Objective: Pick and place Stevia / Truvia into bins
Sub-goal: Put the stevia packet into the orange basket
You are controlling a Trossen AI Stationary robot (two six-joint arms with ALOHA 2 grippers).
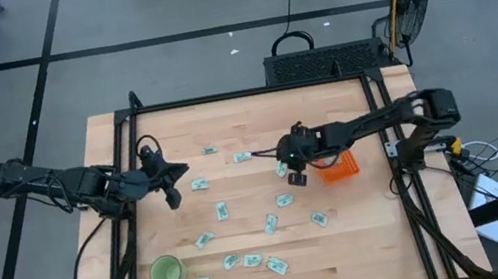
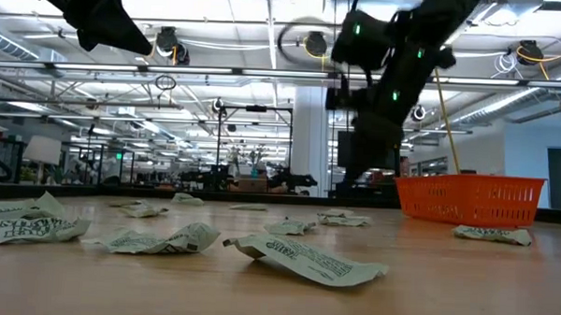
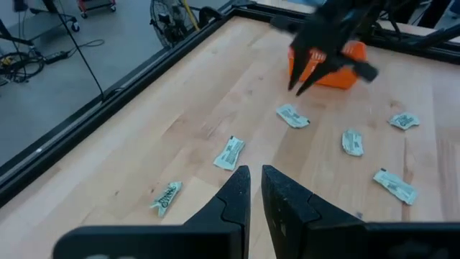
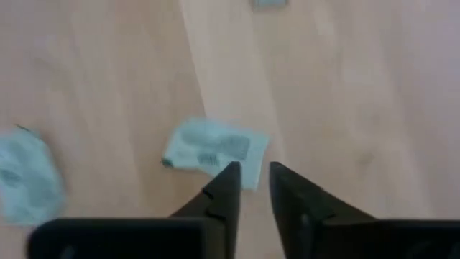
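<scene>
Currently right hand [image 4: 250,180], fingers narrowly parted and empty, hovers over a sachet [image 4: 214,151] just ahead; off-centre descent may push it across the bench [image 4: 345,108].

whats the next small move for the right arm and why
Probably lower the right gripper straight down onto the pale green and white paper sachet just ahead of its narrowly parted fingers and close. It holds nothing, hangs above the wooden table, and the orange plastic tray sits close beside it.
</scene>
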